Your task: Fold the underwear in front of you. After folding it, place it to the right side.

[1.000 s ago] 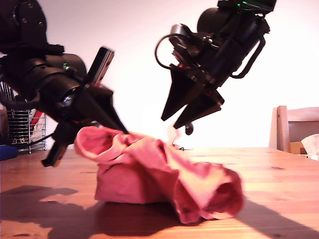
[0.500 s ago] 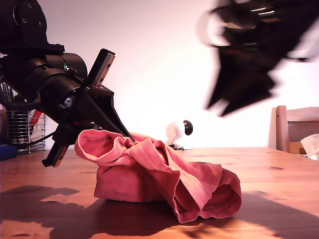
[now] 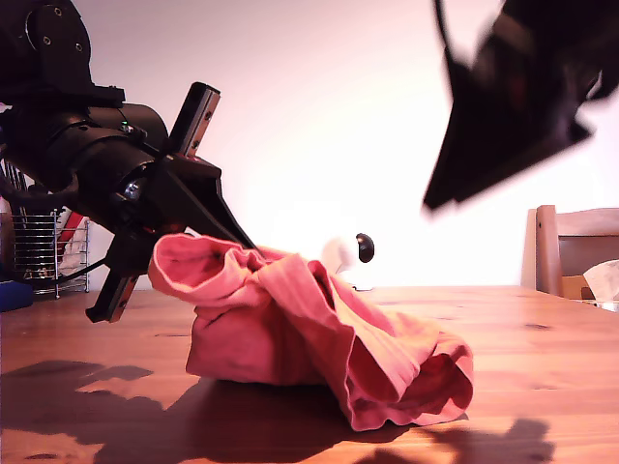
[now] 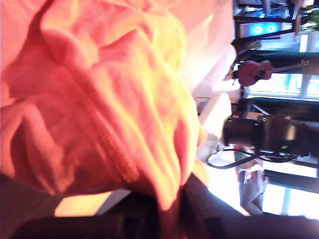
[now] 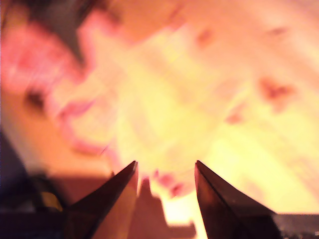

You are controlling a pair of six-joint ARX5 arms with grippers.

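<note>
On the wooden table, nearest the exterior camera, the crumpled coral-orange cotton underwear lay in a loose heap near the middle, one rolled end bulging toward the exterior view's right and resting on the boards. Its other end rose toward the exterior view's left, where my first gripper, black and angled downward, had its jaws clamped on a raised fold of the cloth; the first wrist view was filled with bunched fabric pinched right at the jaws. Dark shadows of the arms fell across the tabletop in front of the heap. Higher up, at the exterior view's right, my second gripper hung blurred in the air, well apart from the garment, its two dark pointed fingers spread with a clear gap and nothing between them. Farther back stood a wire rack at the exterior view's left and a pale wooden chair at its right.
</note>
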